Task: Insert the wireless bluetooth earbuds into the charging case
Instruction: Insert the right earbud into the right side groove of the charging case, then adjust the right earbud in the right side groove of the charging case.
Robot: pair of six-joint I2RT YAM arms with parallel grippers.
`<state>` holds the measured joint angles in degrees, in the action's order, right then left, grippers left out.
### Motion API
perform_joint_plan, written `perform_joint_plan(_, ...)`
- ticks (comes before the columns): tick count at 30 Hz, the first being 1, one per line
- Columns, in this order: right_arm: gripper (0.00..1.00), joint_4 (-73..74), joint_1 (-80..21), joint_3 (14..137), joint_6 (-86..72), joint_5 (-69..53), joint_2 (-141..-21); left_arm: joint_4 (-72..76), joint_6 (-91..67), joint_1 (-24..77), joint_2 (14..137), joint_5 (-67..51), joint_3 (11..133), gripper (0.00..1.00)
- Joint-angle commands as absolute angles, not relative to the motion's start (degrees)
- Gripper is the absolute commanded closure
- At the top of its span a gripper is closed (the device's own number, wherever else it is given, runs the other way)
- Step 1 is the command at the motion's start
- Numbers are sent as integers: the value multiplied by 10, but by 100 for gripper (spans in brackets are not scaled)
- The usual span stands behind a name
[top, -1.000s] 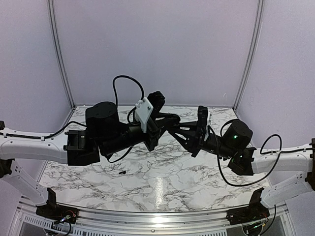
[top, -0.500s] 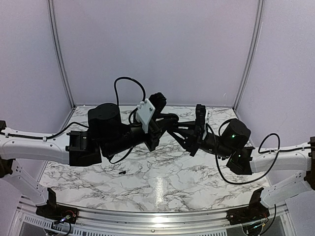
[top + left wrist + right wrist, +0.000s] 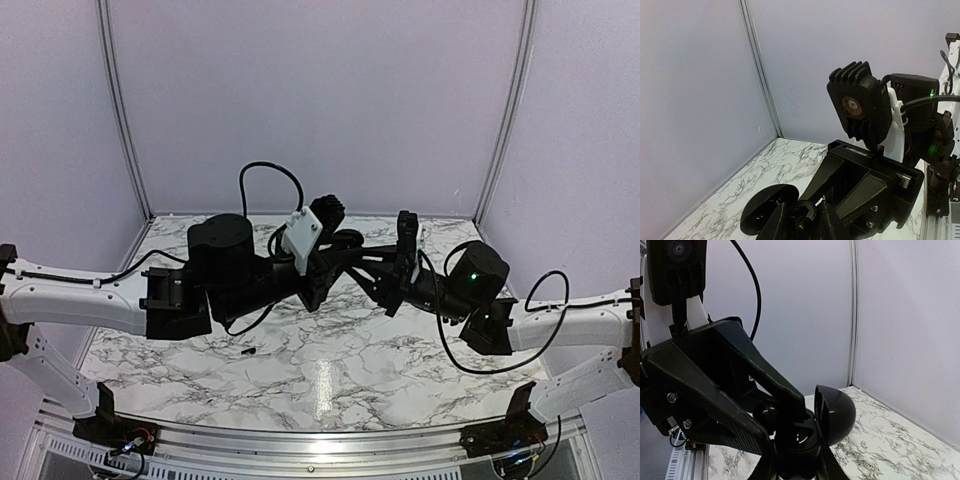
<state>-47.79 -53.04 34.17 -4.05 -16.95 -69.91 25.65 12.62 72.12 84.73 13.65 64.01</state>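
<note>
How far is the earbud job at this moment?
Done: nothing that I can confirm. In hand: the right gripper is shut on a black hinged puck, lid open, above the table; the left gripper meets it, its grip unclear. Left: one dark stub, likely an earbud, lies on the table; none shows seated.

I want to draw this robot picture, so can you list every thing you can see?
table: one, white-grey marble, under everything.
tiny stub: one, black, lying on the table, near left.
round puck: one, black, looks open, in the air above the table's middle.
walls: three, pale lilac, behind and beside.
left arm: one, white and black, from the left.
right arm: one, white and black, its fingers shut on the round puck.
</note>
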Motion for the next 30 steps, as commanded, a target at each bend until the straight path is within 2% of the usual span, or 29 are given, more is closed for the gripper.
perform_joint_plan(1, 100, -523, -533, 368, -50, -166, -695, 222, 121, 725, 851, 145, 646, 72)
perform_joint_plan(4, 100, -525, -533, 366, -54, -171, -698, 221, 122, 726, 843, 145, 648, 63)
perform_joint_plan(18, 100, -534, -533, 356, -76, -190, -717, 204, 144, 739, 806, 124, 649, 45)
perform_joint_plan(27, 100, -537, -533, 349, -80, -224, -720, 199, 159, 739, 758, 123, 632, 27)
perform_joint_plan(30, 100, -534, -533, 349, -82, -241, -720, 184, 167, 739, 738, 116, 628, 24)
